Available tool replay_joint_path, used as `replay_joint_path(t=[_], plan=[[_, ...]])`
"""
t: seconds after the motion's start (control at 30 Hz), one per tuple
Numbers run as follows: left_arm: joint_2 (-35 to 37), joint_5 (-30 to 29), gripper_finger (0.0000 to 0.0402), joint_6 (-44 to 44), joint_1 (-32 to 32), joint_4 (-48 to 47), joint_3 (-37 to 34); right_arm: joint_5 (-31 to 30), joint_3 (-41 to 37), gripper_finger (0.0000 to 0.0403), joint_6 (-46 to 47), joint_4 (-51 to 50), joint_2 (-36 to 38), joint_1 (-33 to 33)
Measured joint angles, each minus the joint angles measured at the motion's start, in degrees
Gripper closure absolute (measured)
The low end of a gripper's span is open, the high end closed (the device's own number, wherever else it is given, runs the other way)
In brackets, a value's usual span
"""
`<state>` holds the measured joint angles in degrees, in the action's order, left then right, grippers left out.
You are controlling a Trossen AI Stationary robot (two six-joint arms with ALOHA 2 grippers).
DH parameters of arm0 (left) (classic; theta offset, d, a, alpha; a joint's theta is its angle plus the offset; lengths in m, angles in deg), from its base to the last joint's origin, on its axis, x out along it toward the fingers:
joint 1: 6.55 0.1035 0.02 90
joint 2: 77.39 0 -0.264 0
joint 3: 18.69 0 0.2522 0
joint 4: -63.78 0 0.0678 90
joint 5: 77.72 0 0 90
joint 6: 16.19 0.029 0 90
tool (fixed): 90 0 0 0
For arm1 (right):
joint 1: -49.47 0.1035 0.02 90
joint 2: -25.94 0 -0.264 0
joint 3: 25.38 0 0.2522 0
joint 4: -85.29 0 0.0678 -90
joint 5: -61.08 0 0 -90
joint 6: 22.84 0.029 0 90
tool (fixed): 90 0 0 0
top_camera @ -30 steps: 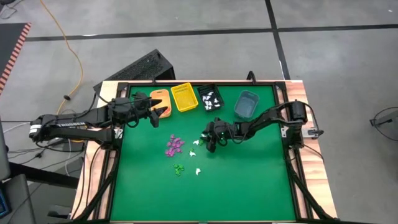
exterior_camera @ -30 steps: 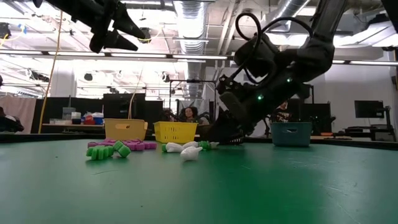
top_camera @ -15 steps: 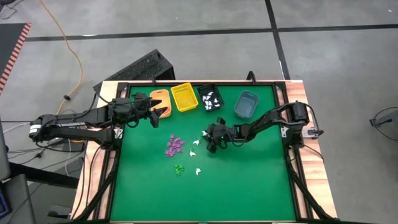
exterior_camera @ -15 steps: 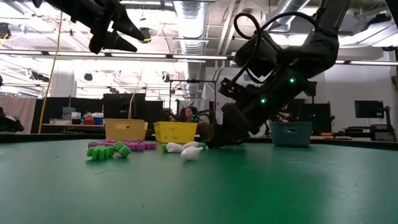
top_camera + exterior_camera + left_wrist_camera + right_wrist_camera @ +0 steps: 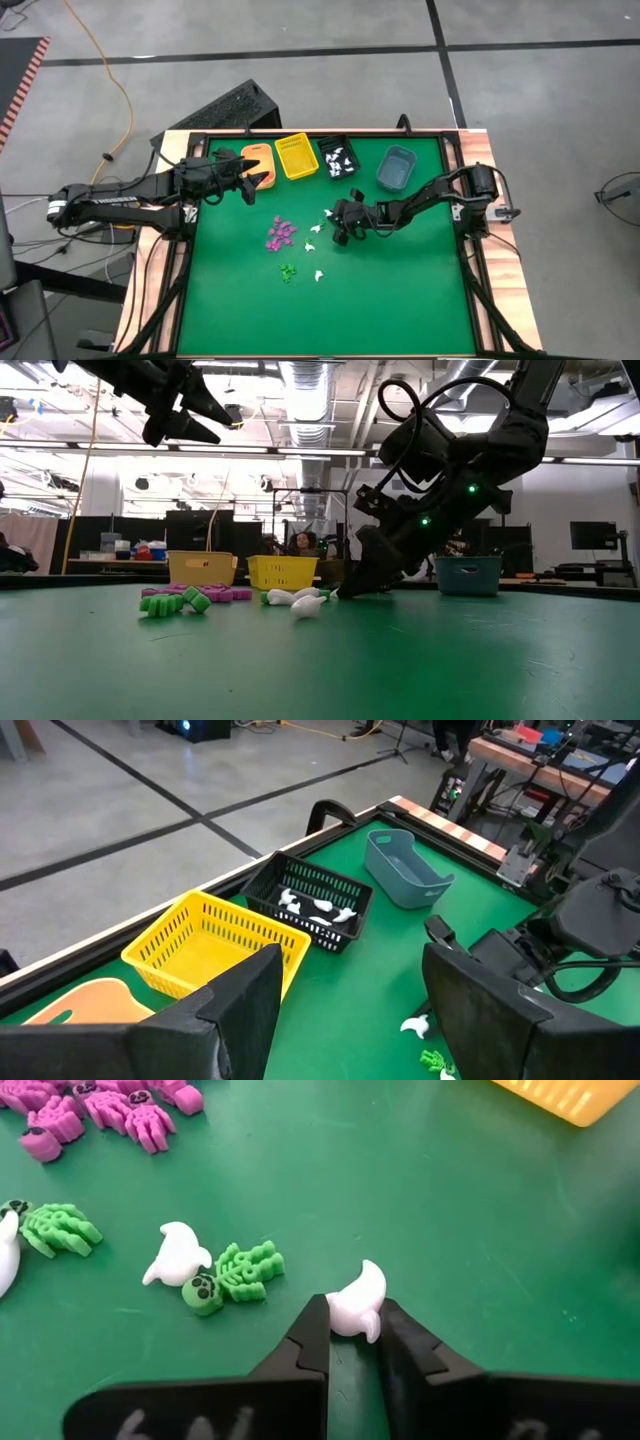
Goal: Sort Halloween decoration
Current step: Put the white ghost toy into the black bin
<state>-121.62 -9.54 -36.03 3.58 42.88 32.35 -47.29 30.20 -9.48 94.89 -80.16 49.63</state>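
Fingers of my right gripper [image 5: 352, 1342] are pinched on a small white ghost [image 5: 358, 1302], holding it low at the green mat [image 5: 400, 290] near the table's middle. From my low camera the same gripper [image 5: 345, 592] sits right down at the mat surface, though I can't be sure from there whether the ghost is lifted off the mat or touching it.

Just beside that catch, I see a green skeleton [image 5: 233, 1277] lying flat with another white ghost [image 5: 176, 1252] touching its head end. A second green skeleton [image 5: 58, 1229] lies farther along, and a cluster of purple figures [image 5: 100, 1105] lies beyond it. From above, the purple group [image 5: 281, 233] sits left of the right gripper [image 5: 338, 222], with a green piece [image 5: 287, 271] and a white piece [image 5: 318, 275] nearer the front of the table.

Along the far edge stand four bins in a row: orange bin [image 5: 256, 163], yellow basket [image 5: 297, 156], black basket [image 5: 339, 157] holding several white ghosts [image 5: 318, 908], and a grey-blue bin [image 5: 396, 168].

My left gripper [image 5: 248, 182] hangs above the mat just beside the orange bin, well apart from the loose pieces, its fingers [image 5: 240, 1010] spread wide with nothing between them.
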Motion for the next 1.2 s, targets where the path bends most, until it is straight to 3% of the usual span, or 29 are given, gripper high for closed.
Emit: replay_joint_path(t=[0.3,0.67,1.2], plan=[[0.0,0.0,0.017,-0.13,0.0,0.02,0.0,-0.04,-0.09,0.0351,0.75,1.94,0.62,0.52],[0.0,-0.2,0.017,0.5,0.02,0.1,0.0,0.2,-0.21,0.0351,1.32,1.84,7.23,-1.83],[0.0,-3.02,0.017,0.53,0.02,0.2,0.0,-2.62,-0.1,0.0351,-0.93,2.58,15.0,-19.06]])
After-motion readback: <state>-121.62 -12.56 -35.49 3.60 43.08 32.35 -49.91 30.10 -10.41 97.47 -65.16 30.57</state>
